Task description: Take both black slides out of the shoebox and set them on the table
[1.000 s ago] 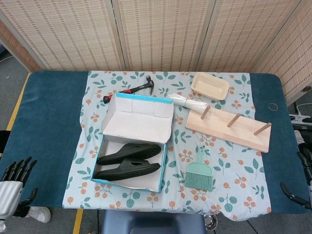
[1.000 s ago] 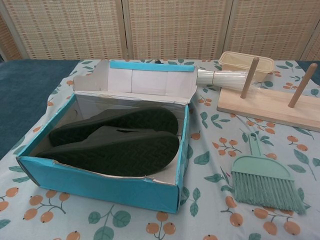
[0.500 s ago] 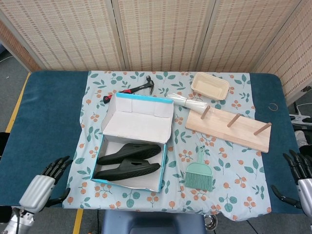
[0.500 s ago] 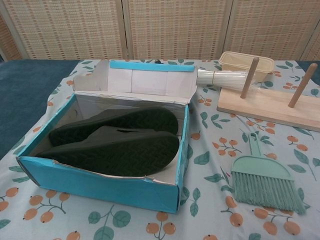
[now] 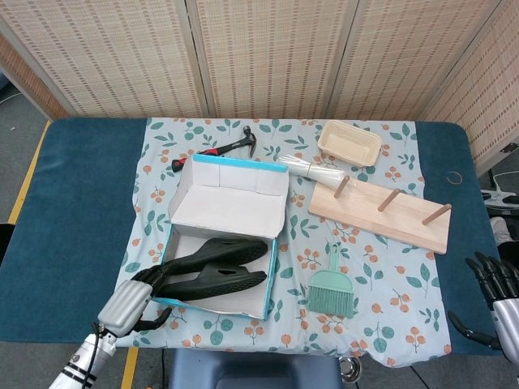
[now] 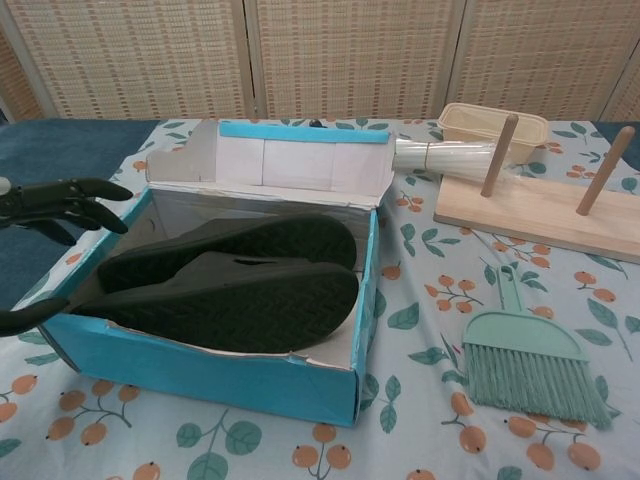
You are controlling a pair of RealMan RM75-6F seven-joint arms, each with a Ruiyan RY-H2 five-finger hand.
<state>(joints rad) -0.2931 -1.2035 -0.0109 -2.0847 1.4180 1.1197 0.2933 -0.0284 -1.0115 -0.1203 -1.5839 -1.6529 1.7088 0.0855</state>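
Chest view shows the fingers (image 6: 95, 190) of the left hand (image 5: 130, 301) spread and empty at the left wall of the shoebox (image 6: 200, 380), the upper ones reaching over the rim and the thumb low at the outside of the near corner. A second ago this hand was down at the near left corner of the worktop (image 5: 73, 243), well apart from the box; half a second ago it was nearer; now it is at the box itself. I judge that the reach for the first slide is beginning and that nothing is lifted yet.

Just beyond the fingers, inside the box, lie both black slides. The near slide (image 6: 240, 300) rests partly on the far slide (image 6: 250, 245), overlapping it. Each has its long axis across the box, from the fingers' side toward the opposite wall, a little slanted. Their ribbed soles face up toward the camera. Which end is the toe I cannot tell.

The right hand (image 5: 496, 300) is far on the other side, at the near right corner of the worktop, its fingers apart and holding nothing. It has moved only a little in the last second.
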